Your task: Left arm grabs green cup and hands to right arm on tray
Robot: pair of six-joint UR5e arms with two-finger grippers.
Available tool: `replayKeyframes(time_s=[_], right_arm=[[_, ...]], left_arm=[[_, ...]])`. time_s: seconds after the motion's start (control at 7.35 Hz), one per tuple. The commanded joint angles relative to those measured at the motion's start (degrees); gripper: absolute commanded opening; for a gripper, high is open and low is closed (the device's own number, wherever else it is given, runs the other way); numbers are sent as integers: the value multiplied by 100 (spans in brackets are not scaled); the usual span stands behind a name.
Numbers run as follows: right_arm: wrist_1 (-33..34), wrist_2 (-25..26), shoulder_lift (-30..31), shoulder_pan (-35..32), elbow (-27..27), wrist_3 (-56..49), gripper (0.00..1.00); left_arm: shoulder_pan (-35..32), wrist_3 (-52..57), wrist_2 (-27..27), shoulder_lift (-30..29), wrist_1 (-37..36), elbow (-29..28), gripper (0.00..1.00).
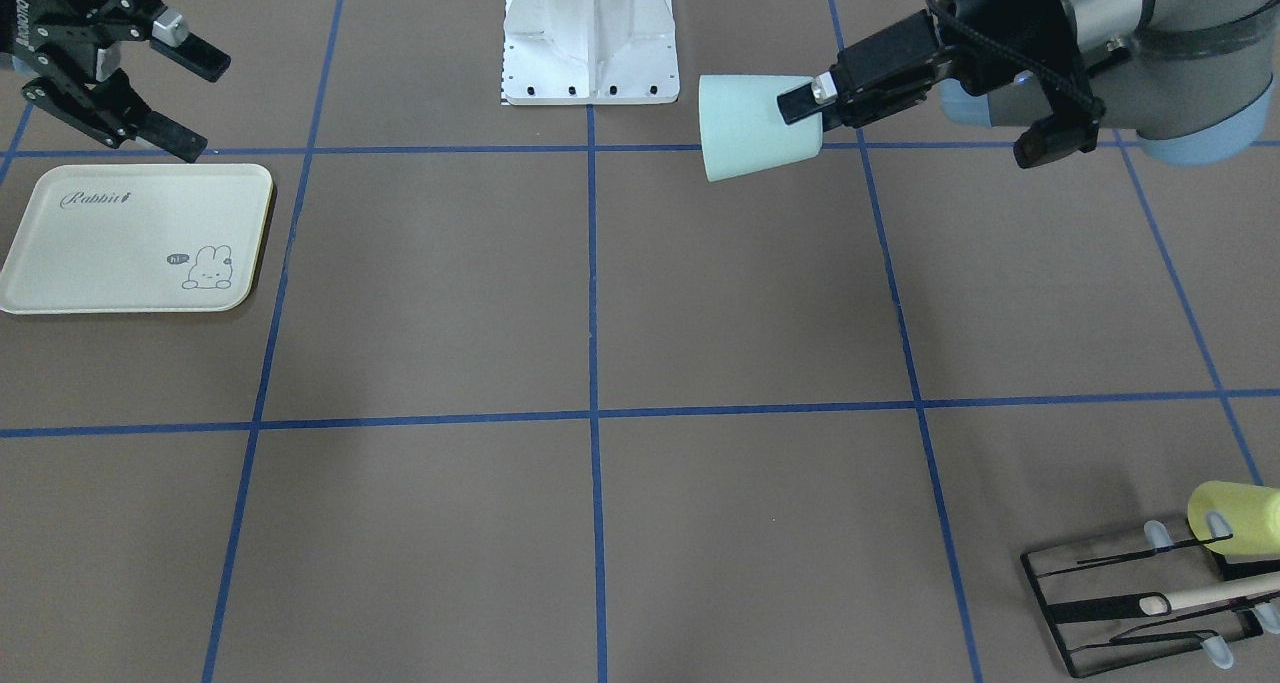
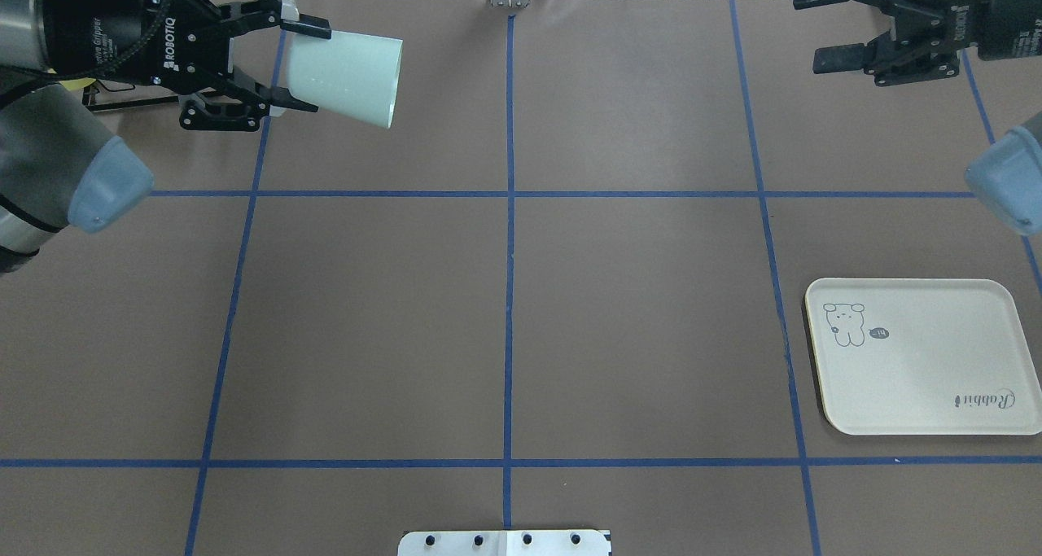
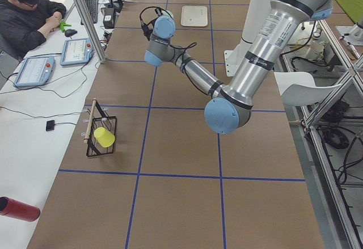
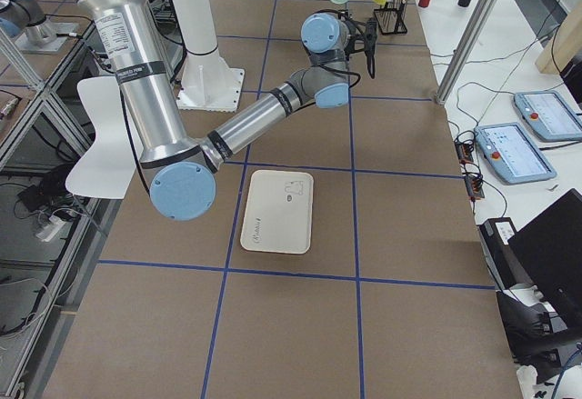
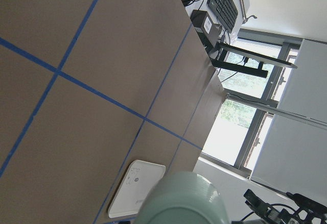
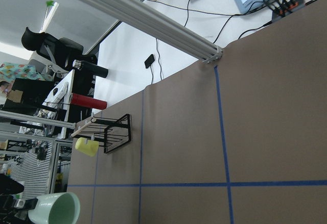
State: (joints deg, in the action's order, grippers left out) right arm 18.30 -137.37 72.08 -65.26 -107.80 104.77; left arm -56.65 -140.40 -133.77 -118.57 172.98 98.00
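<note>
My left gripper (image 2: pixel 308 66) is shut on the pale mint-green cup (image 2: pixel 352 69) and holds it on its side in the air, mouth pointing toward the table's middle. The front view shows the cup (image 1: pixel 748 128) held near its base by the same gripper (image 1: pixel 802 103). My right gripper (image 2: pixel 822 28) is open and empty, hanging in the air across the table, beyond the tray's far edge (image 1: pixel 200 105). The cream Rabbit tray (image 2: pixel 920 377) lies flat and empty on the table (image 1: pixel 120 253). The cup's mouth shows in the right wrist view (image 6: pixel 53 208).
A black wire rack (image 1: pixel 1130 603) with a yellow-green cup (image 1: pixel 1235 518) and a wooden handle stands at the table's far left corner. The white robot base plate (image 1: pixel 590 33) sits at the near centre edge. An operator (image 3: pixel 25 11) sits beside the table.
</note>
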Motion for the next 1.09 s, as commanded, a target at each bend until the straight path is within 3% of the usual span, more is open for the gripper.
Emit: replayKeyframes(time_s=[0.0,0.41,0.68,0.82,0.95], right_arm=[[-650,17,-53,302,-13,682,100],[-1747,884,-71,1056,-48,1535,100],[-2458,1919,-54,1820,-66,1905,99],[-2541,2072,-54,2085,-66,1924,99],[-2576,2630,-54,2400,-74,2159,99]], left_arm=[[539,-627,622,0,446,289,0],[892,-761,642,-8,447,536,0],[1365,-752,957,-17,456,536,0],[1541,-752,1193,-26,447,554,0],[1630,-752,1335,-26,447,563,0]])
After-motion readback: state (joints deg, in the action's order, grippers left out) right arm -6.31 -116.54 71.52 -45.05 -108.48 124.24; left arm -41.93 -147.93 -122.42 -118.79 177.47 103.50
